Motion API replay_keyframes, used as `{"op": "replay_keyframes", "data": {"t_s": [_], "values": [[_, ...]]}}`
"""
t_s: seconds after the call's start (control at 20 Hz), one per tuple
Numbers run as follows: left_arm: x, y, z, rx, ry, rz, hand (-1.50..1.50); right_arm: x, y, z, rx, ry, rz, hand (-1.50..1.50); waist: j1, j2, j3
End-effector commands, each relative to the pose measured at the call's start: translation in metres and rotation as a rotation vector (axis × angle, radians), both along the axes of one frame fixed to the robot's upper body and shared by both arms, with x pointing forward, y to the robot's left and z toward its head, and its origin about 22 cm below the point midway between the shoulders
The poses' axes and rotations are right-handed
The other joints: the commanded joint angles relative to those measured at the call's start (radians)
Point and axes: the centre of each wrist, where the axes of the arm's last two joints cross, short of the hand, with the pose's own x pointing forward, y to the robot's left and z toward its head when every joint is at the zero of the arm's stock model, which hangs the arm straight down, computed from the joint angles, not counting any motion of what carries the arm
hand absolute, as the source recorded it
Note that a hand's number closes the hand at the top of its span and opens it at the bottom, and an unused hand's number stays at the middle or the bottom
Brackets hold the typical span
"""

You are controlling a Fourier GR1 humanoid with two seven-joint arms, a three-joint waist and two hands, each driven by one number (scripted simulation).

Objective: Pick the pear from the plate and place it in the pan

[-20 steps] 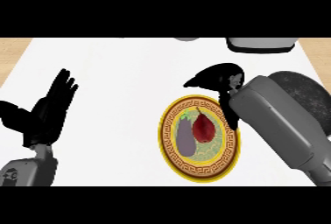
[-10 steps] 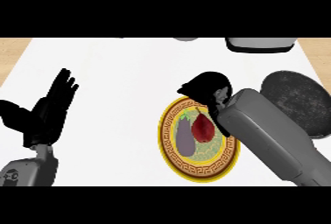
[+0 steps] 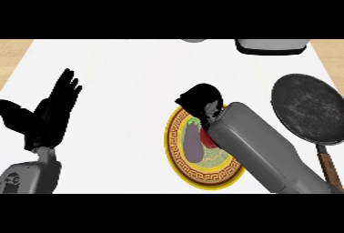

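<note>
Wide bare stretch of white counter [image 3: 128, 73] between the two arms; wood strips at the far left and right edges. Left hand [image 3: 50, 113] parked at the view's left, fingers straight and up, holding nothing. Right hand [image 3: 201, 101] curled down over the top rim of the plate [image 3: 201, 179]; can't tell whether anything sits inside the fingers. Right forearm covers the plate's right side. Pan [image 3: 308, 109] just right of that forearm, dark, nothing in it, handle running toward the lower edge. Purple eggplant [image 3: 193, 143] lying on the plate, left of a red patch at the forearm's edge. Pear not identifiable; presumably hidden under hand or forearm. Two grey objects cut off at the top edge.
</note>
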Motion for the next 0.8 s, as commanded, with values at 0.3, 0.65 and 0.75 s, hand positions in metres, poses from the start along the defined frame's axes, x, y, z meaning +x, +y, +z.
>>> {"op": "replay_keyframes", "data": {"t_s": [0.3,0.65,0.75], "values": [[-0.010,0.013,-0.003,-0.013,0.005,-0.001,0.00,0.016,-0.012,-0.013,-0.041,0.012,-0.028,-1.50,0.001,0.000,0.000],[-0.007,-0.008,-0.009,-0.007,-0.017,0.025,0.00,-0.001,-0.010,-0.062,-0.091,0.044,-0.022,-1.50,-0.002,-0.001,0.000],[-0.004,-0.006,0.003,-0.007,-0.009,0.001,0.00,0.014,-0.020,-0.057,-0.087,0.053,-0.020,-1.50,0.000,0.000,0.000]]}}
